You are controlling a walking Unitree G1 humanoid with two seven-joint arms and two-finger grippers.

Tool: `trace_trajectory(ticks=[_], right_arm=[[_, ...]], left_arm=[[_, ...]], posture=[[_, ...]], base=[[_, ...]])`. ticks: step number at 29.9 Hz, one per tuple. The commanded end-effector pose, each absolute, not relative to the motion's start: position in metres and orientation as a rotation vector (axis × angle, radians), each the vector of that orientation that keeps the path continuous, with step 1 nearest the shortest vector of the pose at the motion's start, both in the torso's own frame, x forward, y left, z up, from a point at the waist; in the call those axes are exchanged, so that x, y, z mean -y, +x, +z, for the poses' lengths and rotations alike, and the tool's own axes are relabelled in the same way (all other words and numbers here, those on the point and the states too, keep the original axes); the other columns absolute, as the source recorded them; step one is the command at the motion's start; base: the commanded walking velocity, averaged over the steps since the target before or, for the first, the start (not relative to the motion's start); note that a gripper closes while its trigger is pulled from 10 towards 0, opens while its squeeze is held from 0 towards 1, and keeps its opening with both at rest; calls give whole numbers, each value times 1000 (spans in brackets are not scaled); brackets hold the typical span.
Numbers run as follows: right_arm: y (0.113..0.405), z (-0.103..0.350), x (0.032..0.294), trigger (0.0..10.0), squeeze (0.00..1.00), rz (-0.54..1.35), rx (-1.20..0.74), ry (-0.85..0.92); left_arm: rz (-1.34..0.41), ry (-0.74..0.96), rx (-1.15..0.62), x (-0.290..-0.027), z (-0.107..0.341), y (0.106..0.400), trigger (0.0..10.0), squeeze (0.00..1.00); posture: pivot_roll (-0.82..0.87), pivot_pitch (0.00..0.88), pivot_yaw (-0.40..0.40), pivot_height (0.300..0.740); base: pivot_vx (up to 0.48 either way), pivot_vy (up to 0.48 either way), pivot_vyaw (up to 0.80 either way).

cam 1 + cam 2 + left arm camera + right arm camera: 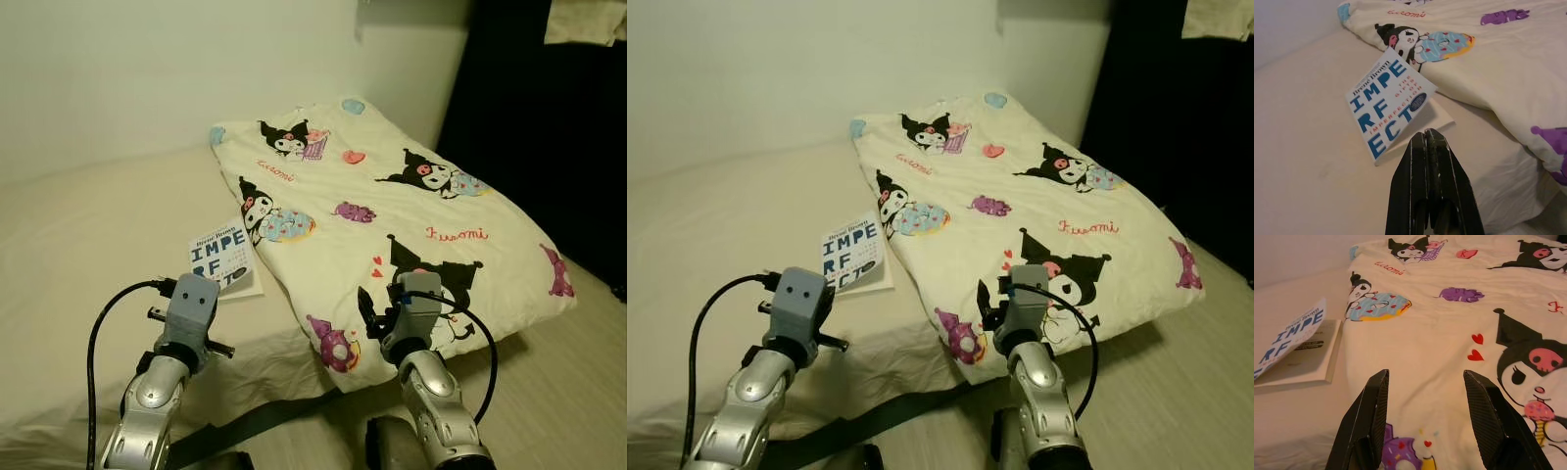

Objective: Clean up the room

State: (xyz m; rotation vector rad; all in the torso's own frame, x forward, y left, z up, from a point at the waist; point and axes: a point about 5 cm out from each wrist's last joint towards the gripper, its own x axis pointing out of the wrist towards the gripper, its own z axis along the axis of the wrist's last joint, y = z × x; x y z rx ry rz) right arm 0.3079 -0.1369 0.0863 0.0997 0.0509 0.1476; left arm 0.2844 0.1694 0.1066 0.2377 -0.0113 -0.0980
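Observation:
A white paperback book (223, 257) with blue letters lies on the beige bed (88, 255), its cover lifted, tucked against the edge of a cream folded blanket (392, 211) printed with cartoon characters. My left gripper (1428, 142) is shut, empty, hovering just short of the book (1388, 100). My right gripper (1425, 377) is open over the blanket's near part (1449, 328), with nothing between its fingers (1374, 396). The book (1295, 350) lies off to that gripper's side.
A white wall (147, 69) runs behind the bed. A dark area (549, 117) stands to the right of the bed, with pale cloth (586, 22) hanging above. The mattress's front edge (245, 387) lies below my arms.

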Motion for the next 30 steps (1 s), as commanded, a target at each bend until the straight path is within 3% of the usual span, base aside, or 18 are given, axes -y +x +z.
trace_trajectory(ticks=[1,6,30], right_arm=[[306,84,136,10000,0,153,-54,104],[306,86,136,10000,0,159,-46,110],[305,87,133,10000,0,200,-37,81]], left_arm=[[-95,225,-13,-171,101,282,10000,0],[-95,222,-7,-171,101,281,10000,0],[-71,187,-6,-169,96,279,10000,0]], posture=[[-35,87,43,570],[-35,86,43,570],[-46,67,37,655]], base=[[0,0,0],[0,0,0],[0,0,0]])
